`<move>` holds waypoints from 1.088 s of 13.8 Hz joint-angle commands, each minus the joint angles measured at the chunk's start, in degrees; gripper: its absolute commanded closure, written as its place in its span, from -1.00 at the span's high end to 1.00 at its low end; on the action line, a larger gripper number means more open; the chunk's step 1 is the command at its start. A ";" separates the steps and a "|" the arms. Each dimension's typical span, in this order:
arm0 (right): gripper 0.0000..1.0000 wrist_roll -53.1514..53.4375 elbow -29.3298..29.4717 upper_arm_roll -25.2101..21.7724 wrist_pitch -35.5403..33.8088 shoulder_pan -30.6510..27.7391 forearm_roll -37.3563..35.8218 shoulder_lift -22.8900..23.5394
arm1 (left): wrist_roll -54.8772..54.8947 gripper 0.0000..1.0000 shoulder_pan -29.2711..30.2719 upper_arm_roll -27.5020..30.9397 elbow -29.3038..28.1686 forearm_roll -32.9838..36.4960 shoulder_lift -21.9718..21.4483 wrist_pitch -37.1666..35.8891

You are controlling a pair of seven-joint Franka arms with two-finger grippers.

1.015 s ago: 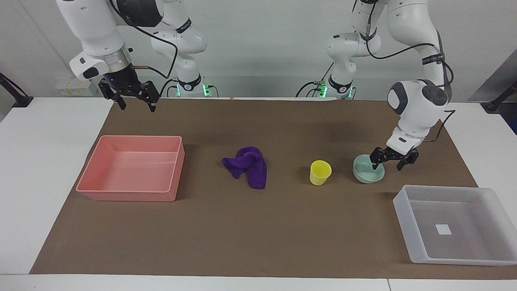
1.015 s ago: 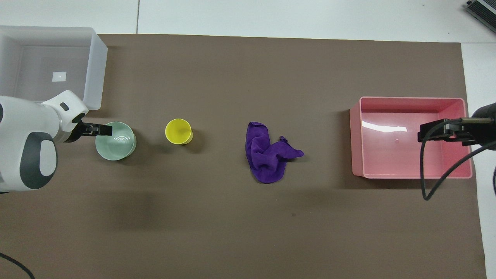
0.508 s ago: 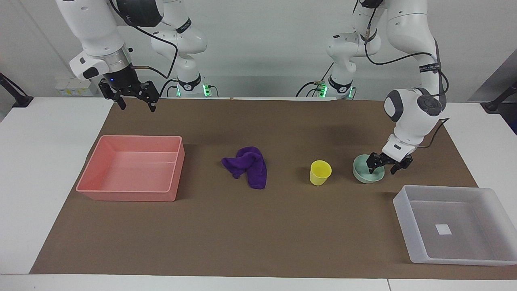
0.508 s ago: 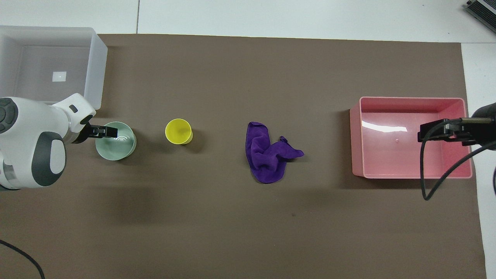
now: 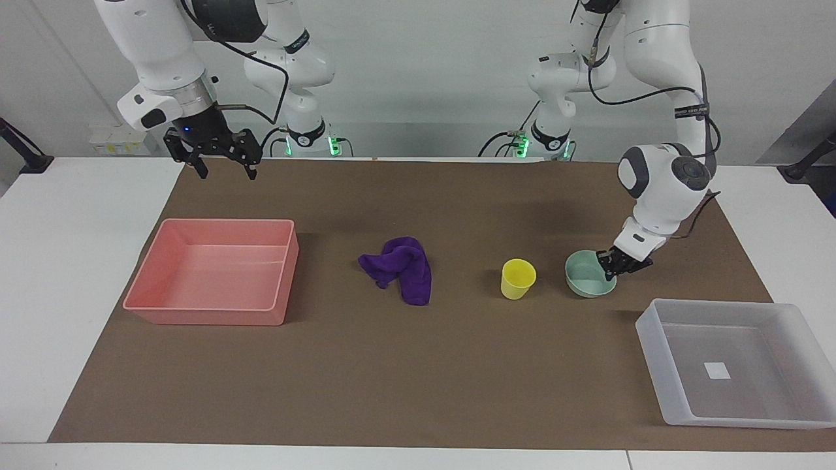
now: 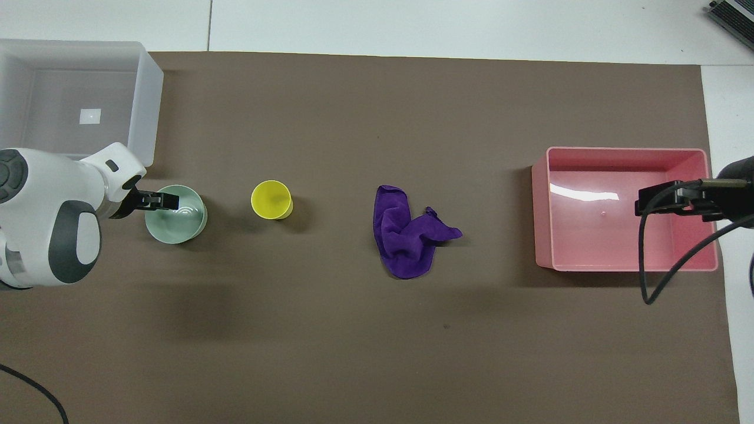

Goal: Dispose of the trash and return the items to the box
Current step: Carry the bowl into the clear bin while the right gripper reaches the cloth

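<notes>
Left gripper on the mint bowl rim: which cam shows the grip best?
The facing view: the left gripper is seen side-on, fingers closed on the rim of the mint bowl at the edge toward the left arm's end. The overhead view shows only the gripper's dark tip overlapping that rim, not its height.

Purple cloth [image 5: 400,267], yellow cup [image 5: 518,279], mint-green bowl [image 5: 586,275], pink bin [image 5: 215,271].

White table [image 5: 78,274] with brown mat [image 5: 405,365] over most of it, plain pale wall [image 5: 418,78] at the robots' end, even light, soft shadows.
</notes>
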 commanded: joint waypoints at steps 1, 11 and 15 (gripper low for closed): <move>1.00 7.04 -3.05 0.38 5.56 5.78 0.66 -0.53 | 1.11 -1.00 0.68 -0.10 2.10 -1.40 -0.89 -2.82; 1.00 22.72 -10.42 0.38 31.22 22.23 0.40 11.33 | 1.55 -1.00 5.06 0.16 21.17 -1.14 3.58 -11.10; 1.00 24.48 -11.58 0.38 36.78 25.32 0.40 16.60 | 1.55 -1.00 7.35 0.25 36.09 -0.61 11.74 -19.42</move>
